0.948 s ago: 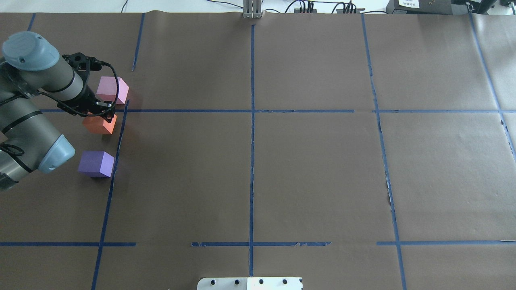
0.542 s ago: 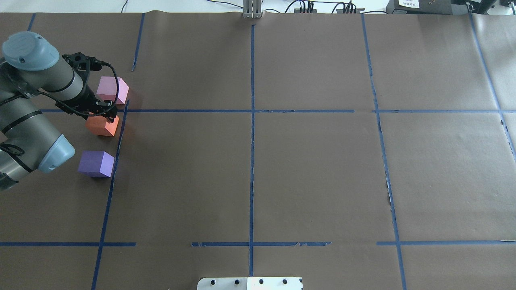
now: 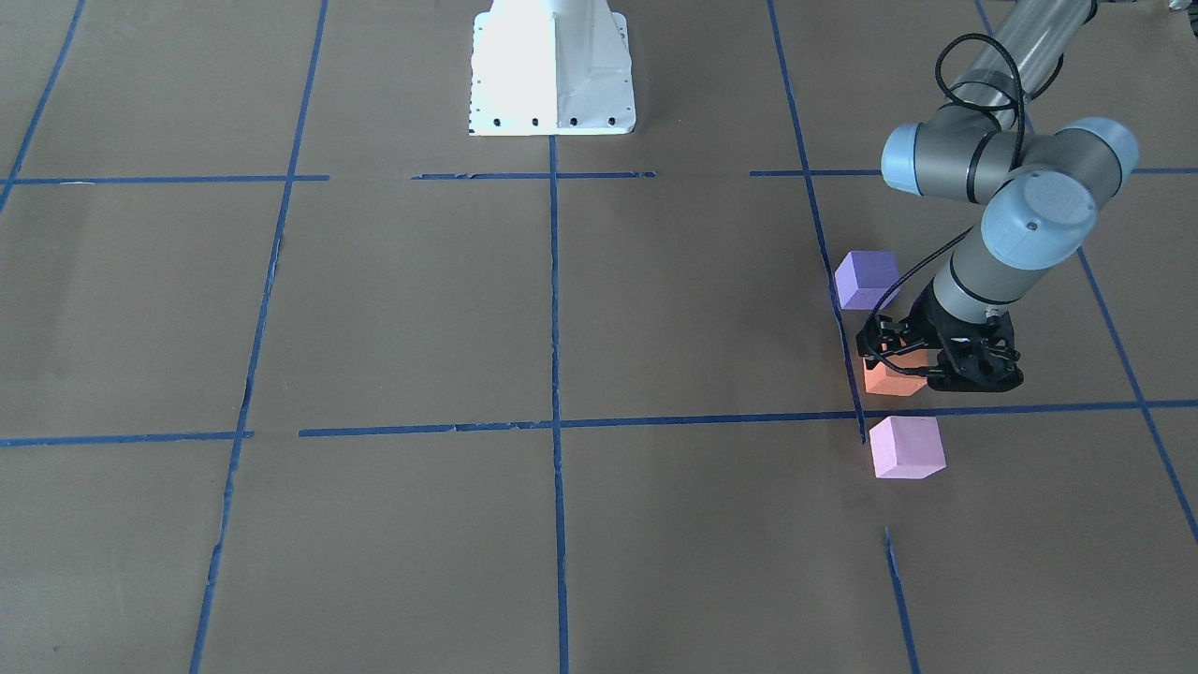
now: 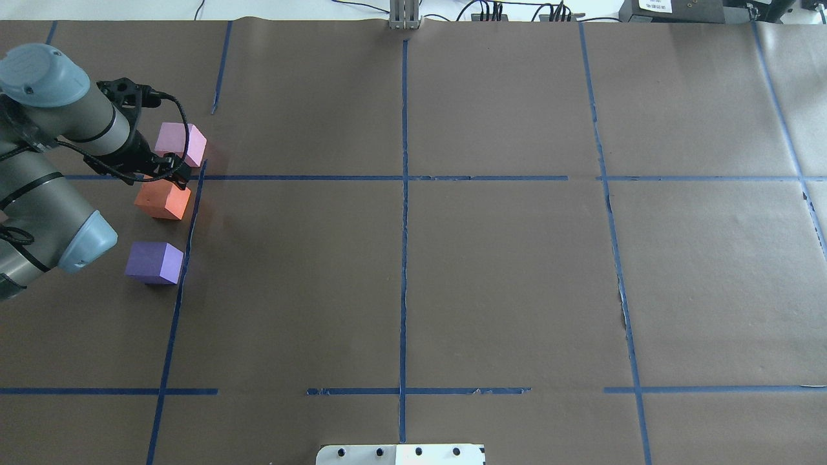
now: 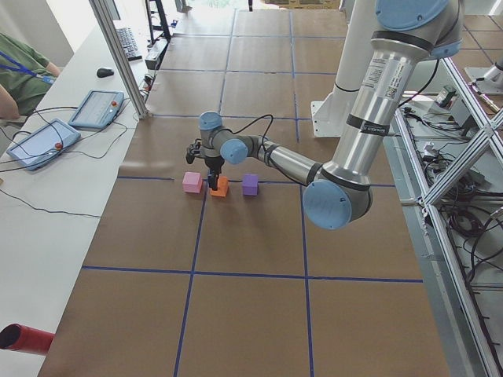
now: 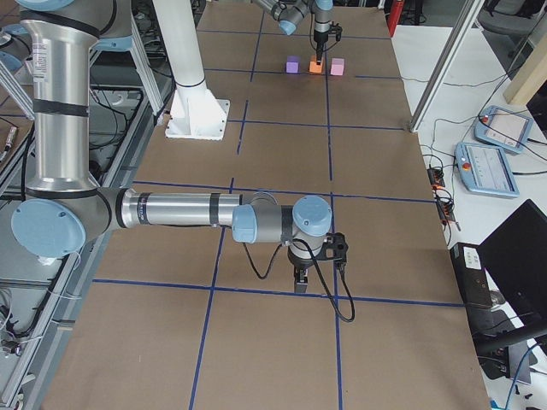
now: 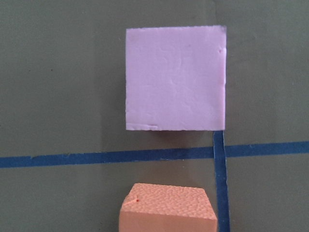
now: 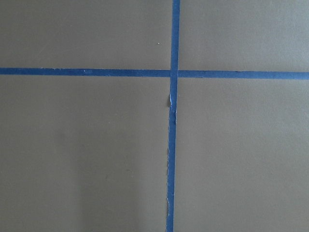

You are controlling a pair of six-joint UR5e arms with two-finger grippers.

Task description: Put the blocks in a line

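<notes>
Three cubes stand in a near-straight row along a blue tape line at the table's left: pale pink block (image 4: 181, 143), orange block (image 4: 161, 202), violet-purple block (image 4: 154, 262). The front view shows them too: pink (image 3: 906, 447), orange (image 3: 894, 381), purple (image 3: 866, 279). My left gripper (image 4: 173, 179) hangs just above the orange block's far edge, open, with the block resting on the table. The left wrist view shows the pink block (image 7: 175, 79) and the orange block's top (image 7: 166, 210). My right gripper (image 6: 301, 280) shows only in the exterior right view, well above bare paper; I cannot tell whether it is open or shut.
The white robot base (image 3: 552, 65) stands at the table's near middle edge. Blue tape lines (image 4: 404, 226) form a grid on the brown paper. A tablet (image 5: 96, 108) and a person's arm lie beyond the table's far edge.
The orange block has been set down between the pink and purple blocks and let go. My left gripper has risen and drawn back slightly from it.
</notes>
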